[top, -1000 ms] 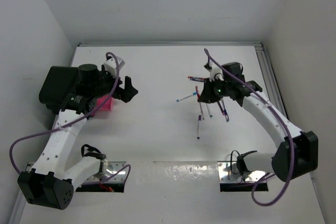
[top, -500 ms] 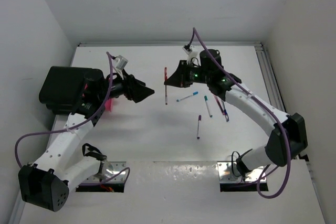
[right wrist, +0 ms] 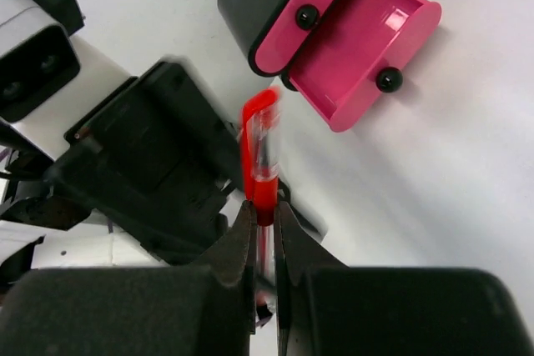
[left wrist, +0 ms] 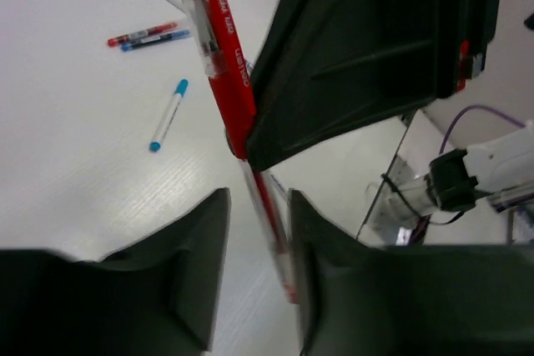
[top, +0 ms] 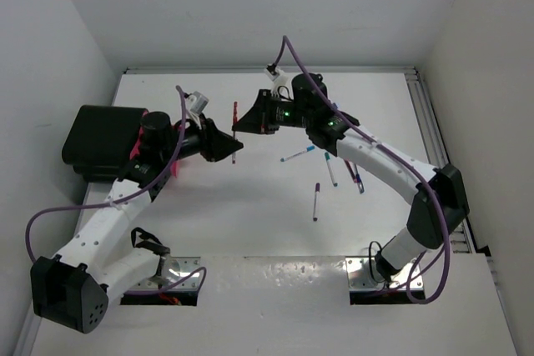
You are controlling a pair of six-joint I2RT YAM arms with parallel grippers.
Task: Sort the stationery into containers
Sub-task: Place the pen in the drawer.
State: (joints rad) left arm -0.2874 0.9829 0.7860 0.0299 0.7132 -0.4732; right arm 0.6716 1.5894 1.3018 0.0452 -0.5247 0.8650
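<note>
The red pen (right wrist: 264,164), pinched by the right end effector (right wrist: 265,224), passes between the left end effector's (left wrist: 259,206) spread fingers (left wrist: 196,264), well apart from all surface (top: 250,206) edges.

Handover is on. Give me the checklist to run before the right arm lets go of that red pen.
1. Grip of the right gripper on the red pen: ok, shut on it.
2. Pen lies between the two sides of the left gripper: ok.
3. Left gripper clamped on the pen: not ok, a gap shows on one side.
4. Pen clear of the table: ok, held in the air.
5. Pink tray open, with nothing seen inside: ok.
6. Which container this pen belongs in: cannot tell.
</note>
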